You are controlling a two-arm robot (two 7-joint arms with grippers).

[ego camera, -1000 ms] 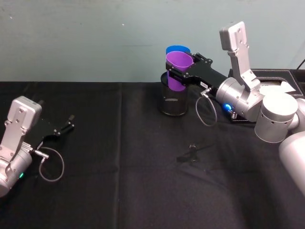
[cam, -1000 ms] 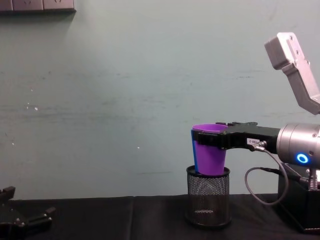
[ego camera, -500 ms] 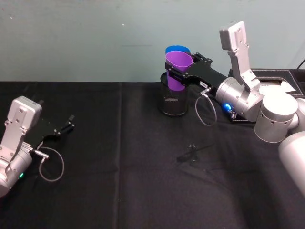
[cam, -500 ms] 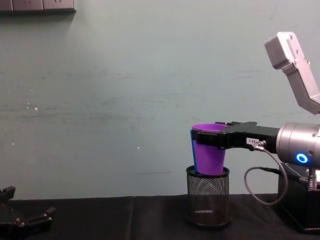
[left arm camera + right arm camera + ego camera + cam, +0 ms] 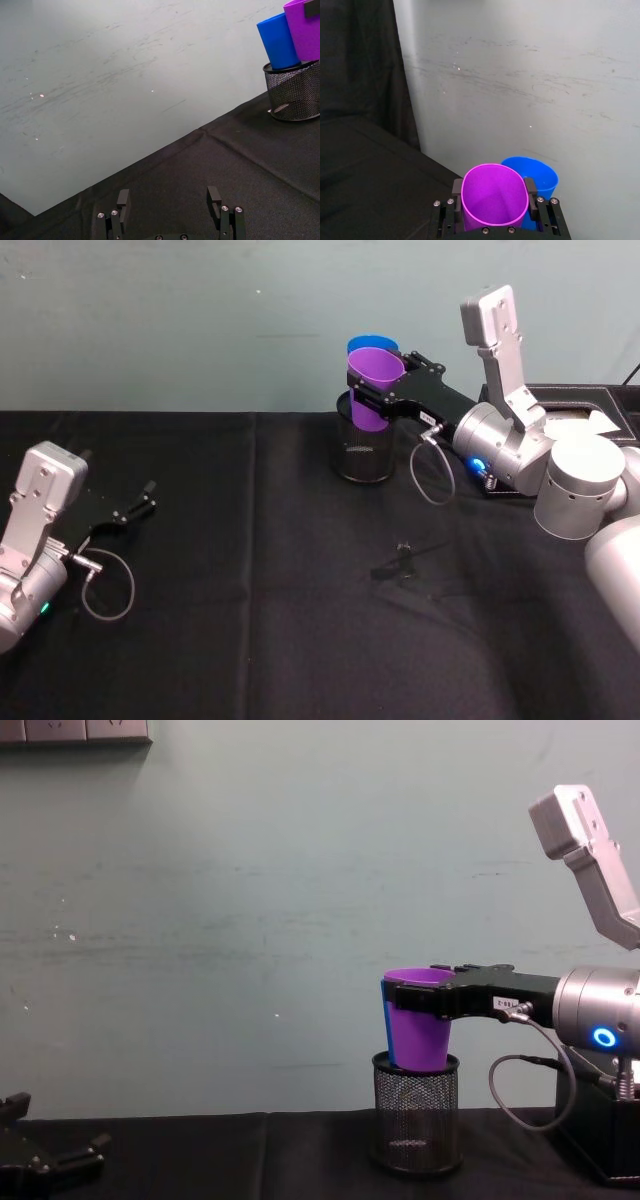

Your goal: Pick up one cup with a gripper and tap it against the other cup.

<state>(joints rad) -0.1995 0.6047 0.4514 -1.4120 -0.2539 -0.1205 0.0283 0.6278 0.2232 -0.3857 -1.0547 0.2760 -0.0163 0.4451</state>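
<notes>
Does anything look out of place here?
The blue cup stands on top of a black mesh holder, beside the purple cup in the right gripper. What looks like a small dark object lies loose on the cloth.

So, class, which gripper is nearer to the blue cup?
Right. The right gripper, shut on the purple cup, is right beside the blue cup; the left gripper sits open, far off on the table's left side.

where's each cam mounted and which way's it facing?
Head: high, looking down at the black table; left gripper open, right gripper shut on purple cup.
Chest: low, facing the wall; right gripper enters from right.
Left wrist: faces mesh holder past own fingers.
Right wrist: looks into purple cup over own fingers.
All share purple cup, blue cup.
</notes>
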